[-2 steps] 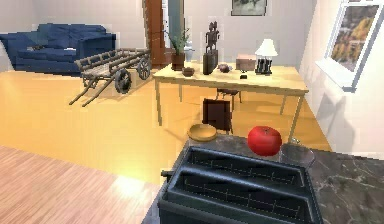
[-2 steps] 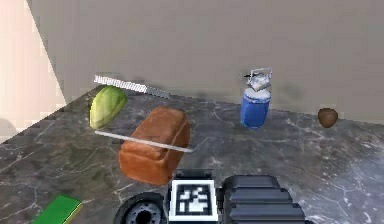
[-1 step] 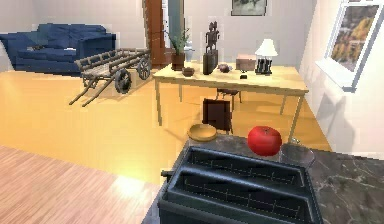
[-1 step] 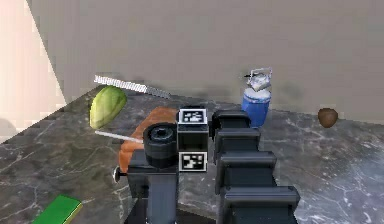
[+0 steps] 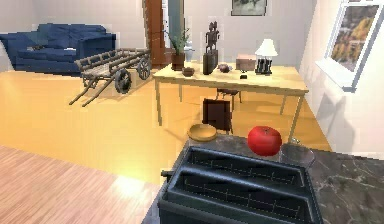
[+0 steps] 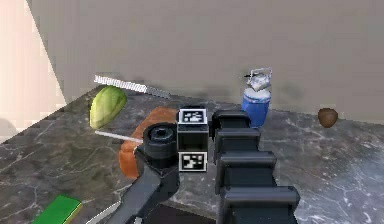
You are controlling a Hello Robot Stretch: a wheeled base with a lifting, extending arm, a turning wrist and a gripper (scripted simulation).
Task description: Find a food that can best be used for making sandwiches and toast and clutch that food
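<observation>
Blue bottle with a grey pump top stands upright on the dark stone counter, well right of the gripper; contents unreadable. Wooden bowl beyond the toaster; inside not visible. Reddish-brown lump, bread-coloured, lies on the counter at and behind the fingers; contact unclear. Cannot tell the fingers' state, nor whether anything is held. Green-yellow thing sits up-left of them.

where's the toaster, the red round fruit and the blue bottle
toaster (image 5: 240, 188), forward view, on its dark top
red round fruit (image 5: 264, 140), forward view, on its middle
blue bottle (image 6: 256, 106), arm side view, on its blue body
</observation>
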